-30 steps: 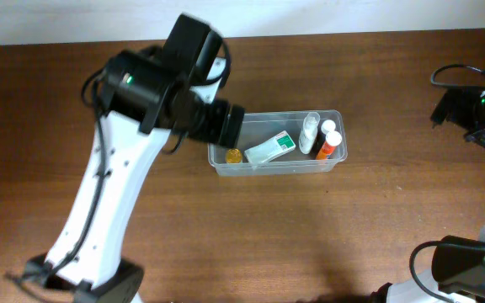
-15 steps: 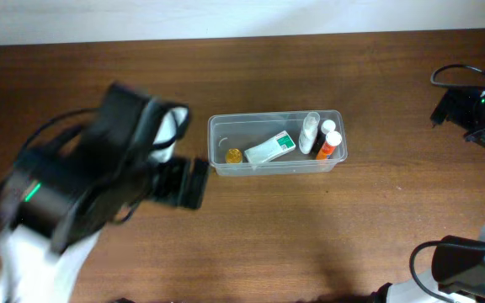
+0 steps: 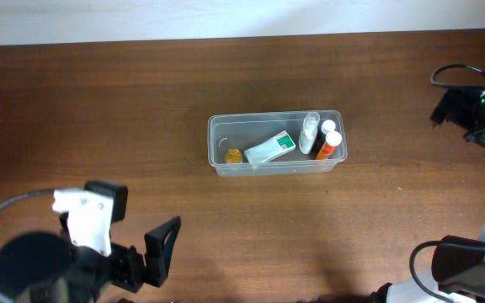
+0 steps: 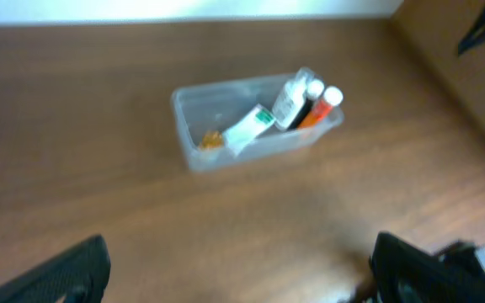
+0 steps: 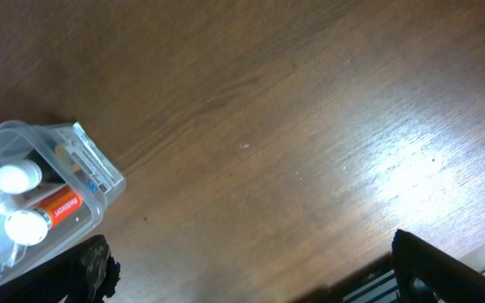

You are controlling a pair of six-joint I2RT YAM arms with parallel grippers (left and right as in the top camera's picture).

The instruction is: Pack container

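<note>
Logging: your left gripper (image 4: 238,261) stands wide, holding nothing, with the container (image 4: 194,126) well ahead of it. Your right gripper (image 5: 249,252) is equally wide and empty, container ahead-left.

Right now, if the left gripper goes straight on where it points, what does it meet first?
Probably bare table, short of the container; the left gripper is open and empty. Depth unclear.

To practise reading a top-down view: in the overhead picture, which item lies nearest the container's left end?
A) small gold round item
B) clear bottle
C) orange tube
A: the small gold round item lies by the left wall of the container; the orange tube and clear bottle are at its right end.
</note>
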